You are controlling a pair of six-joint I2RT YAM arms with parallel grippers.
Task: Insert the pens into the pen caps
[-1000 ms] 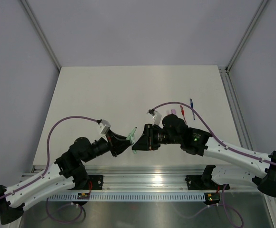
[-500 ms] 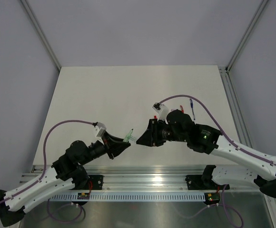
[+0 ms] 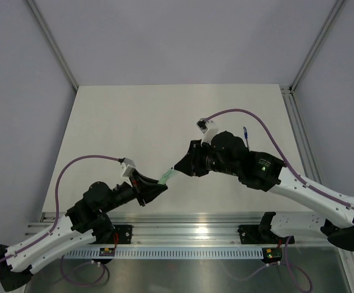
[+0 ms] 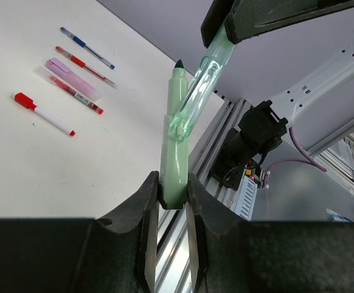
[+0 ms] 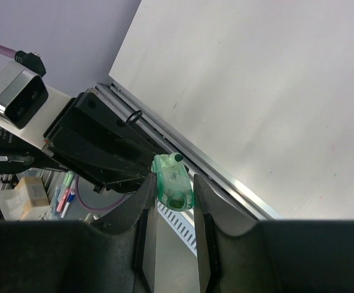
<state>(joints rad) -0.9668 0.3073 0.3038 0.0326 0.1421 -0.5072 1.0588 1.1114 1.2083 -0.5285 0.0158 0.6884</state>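
Over the white table (image 3: 134, 122), my left gripper (image 4: 172, 183) clamped the thick pale green pen (image 4: 171, 162); right gripper (image 5: 173, 183) pinched the translucent green cap (image 5: 173, 189), slanted beside the pen's tip.

Robot lab cell: white table (image 3: 134, 122), aluminium rail (image 3: 183, 235), plain walls (image 3: 165, 36).

Both arms (image 3: 43, 237) angled inward, jaws clamped
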